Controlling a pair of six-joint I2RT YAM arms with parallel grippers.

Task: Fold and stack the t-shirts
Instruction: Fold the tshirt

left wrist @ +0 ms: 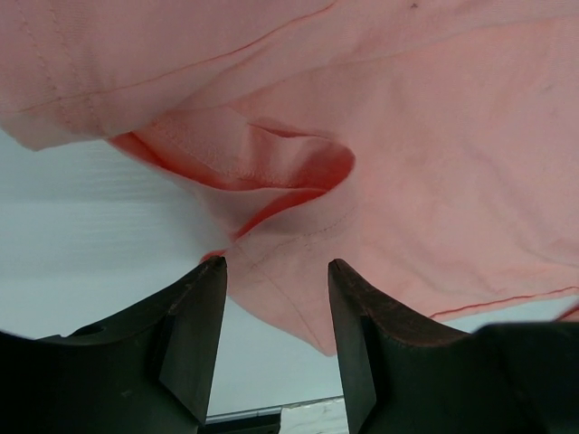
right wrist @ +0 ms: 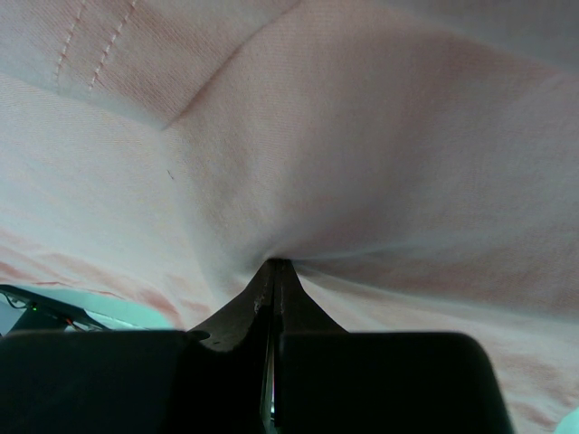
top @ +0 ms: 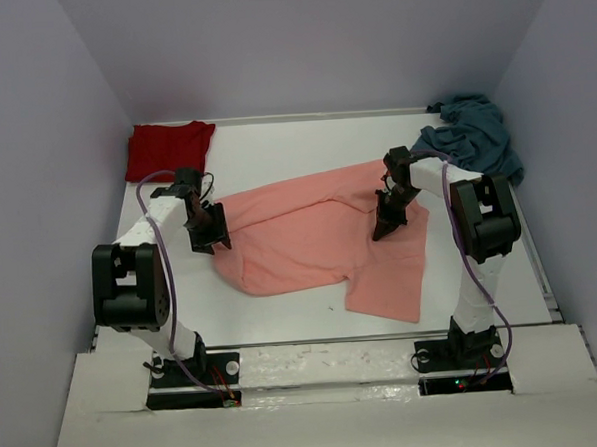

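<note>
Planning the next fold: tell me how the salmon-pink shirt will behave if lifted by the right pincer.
Probably floppy: the salmon-pink shirt puckers into creases where the right pincer pinches it. Likely to drape and drag, since most of it lies spread on the table.

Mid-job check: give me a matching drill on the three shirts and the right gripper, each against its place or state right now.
Column one:
1. salmon-pink shirt
2. dark red shirt
3. teal-blue shirt
4. right gripper

Column two:
A. lying as a neat rectangle, far left corner
B. shut on pink cloth
C. spread loosely in the middle, between the arms
D. crumpled in a heap, far right corner

Pairs: 1-C, 2-A, 3-D, 4-B
</note>
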